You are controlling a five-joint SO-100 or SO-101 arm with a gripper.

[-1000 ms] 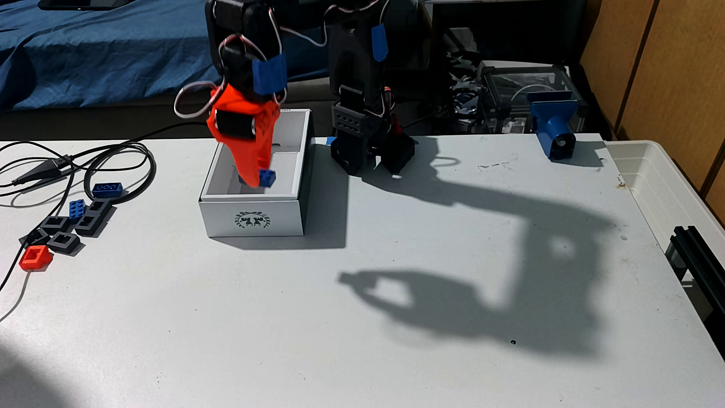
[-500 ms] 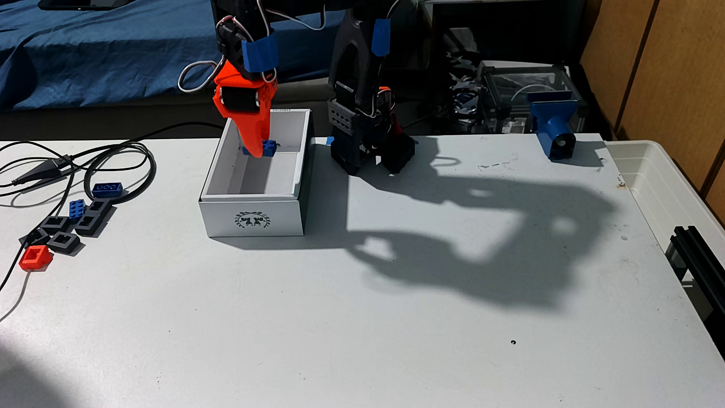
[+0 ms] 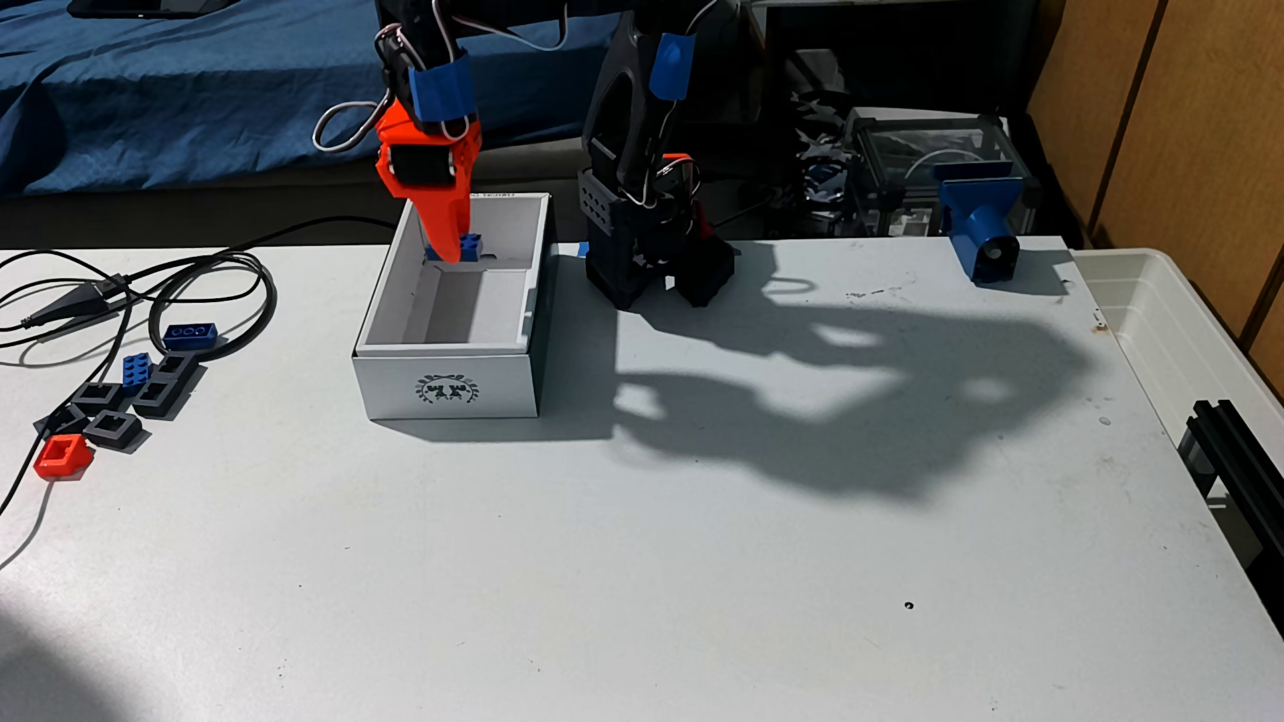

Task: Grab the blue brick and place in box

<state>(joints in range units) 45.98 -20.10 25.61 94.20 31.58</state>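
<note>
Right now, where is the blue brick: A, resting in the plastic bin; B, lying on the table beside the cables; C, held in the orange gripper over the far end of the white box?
C: the blue brick sits clamped in the orange gripper above the far end of the white box.

- The box (image 3: 450,333) sat left of centre on the table (image 3: 625,555).
- The gripper (image 3: 451,253) held the blue brick (image 3: 471,248) over the box's far end.
- Loose bricks (image 3: 139,375) lay far left.

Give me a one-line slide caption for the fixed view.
Orange pincer holds the blue brick over the white box.
</note>
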